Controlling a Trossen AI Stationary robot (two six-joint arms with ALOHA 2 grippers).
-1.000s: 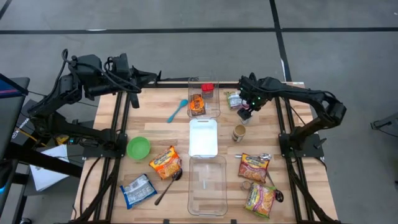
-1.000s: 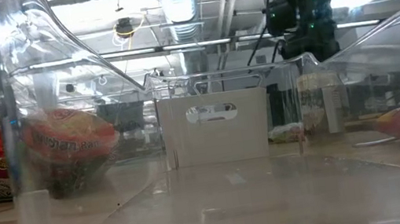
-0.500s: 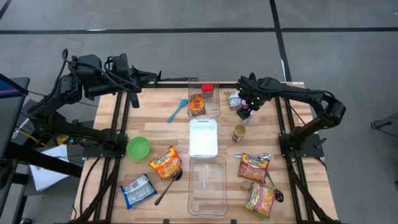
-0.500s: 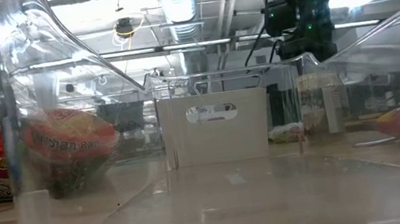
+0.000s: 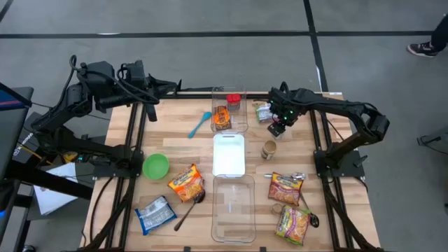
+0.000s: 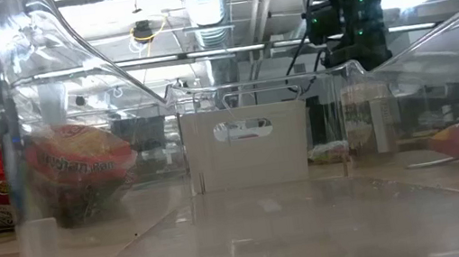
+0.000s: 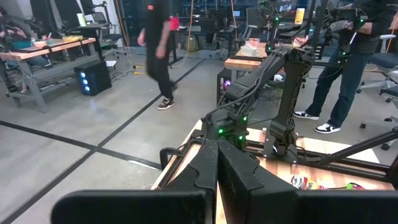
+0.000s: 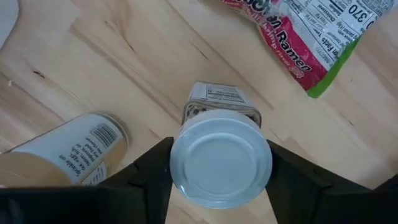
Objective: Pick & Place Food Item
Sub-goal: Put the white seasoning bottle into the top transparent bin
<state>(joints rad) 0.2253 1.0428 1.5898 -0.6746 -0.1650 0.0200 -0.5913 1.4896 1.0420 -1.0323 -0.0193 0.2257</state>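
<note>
Jar [image 8: 221,163] between end effector fingers [image 8: 149,171] (can [image 8: 65,149] beside)

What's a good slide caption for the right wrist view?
Right end effector straddles the white lid of an upright jar, fingers at either side, beside an upright can and a ramen packet.

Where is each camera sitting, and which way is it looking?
High view: above the table, looking straight down; both arms show, the right gripper over a jar, the left gripper parked at the far edge.
Low view: at tabletop height, inside a clear bin, looking across; the right arm hangs at upper right.
Left wrist view: looks over the floor at walking people; its shut fingers show.
Right wrist view: looks down on the jar between its own fingers.
Shared: high and right wrist views both show an upright can.
</note>
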